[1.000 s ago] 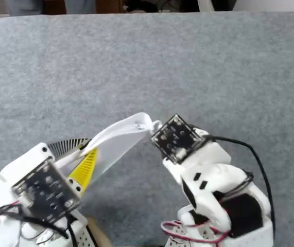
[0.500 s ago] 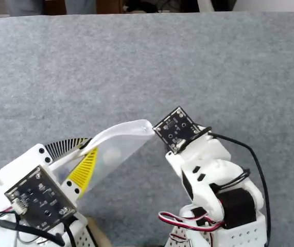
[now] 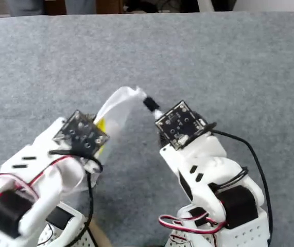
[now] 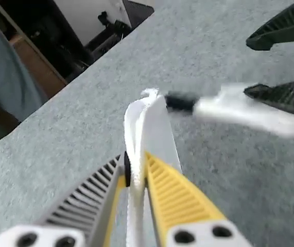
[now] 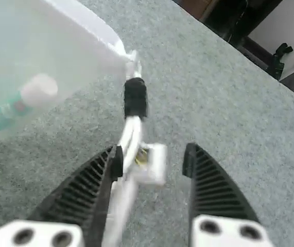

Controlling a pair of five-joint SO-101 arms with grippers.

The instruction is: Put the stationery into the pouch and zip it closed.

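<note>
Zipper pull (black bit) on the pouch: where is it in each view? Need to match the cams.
High view: zipper pull near the picture's middle, just right of the pouch corner.
Left wrist view: zipper pull at the pouch tip, beyond the left gripper pinching the pouch edge.
Right wrist view: zipper pull ahead of the open right gripper, its white strap between the fingers.
Shared landmark: the pouch's white corner, touching the pull.

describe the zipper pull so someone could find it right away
Over the grey table, find the translucent pouch clamped in the left gripper. At its far tip sits the zipper pull: a small black piece with a white tab trailing into the open right gripper, the only dark spot on the pale pouch.
</note>
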